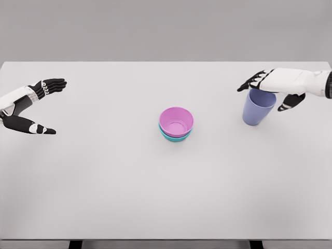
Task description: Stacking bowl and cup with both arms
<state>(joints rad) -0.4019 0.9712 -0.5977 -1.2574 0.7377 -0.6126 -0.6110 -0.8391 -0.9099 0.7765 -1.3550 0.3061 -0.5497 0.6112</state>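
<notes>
the pink plastic bowl (176, 121) already sits nested inside the teal plastic bowl (175, 136) near the middle of the flat white table (104, 197), so the bowl half of the stacking looks done. what appears left is the periwinkle plastic cup (258, 108), which stands upright well toward the table's right edge, apart from the 2 bowls, not yet lifted onto them.

the right hand (272, 88) hovers at the cup's rim, fingers spread around its top; whether they actually press the cup i cannot tell, since the palm hides the far rim. the left hand (35, 106) rests near the left edge, fingers released and grasping nothing. both forearms are cut off by the picture's sides, and only a sliver of the teal bowl shows.
</notes>
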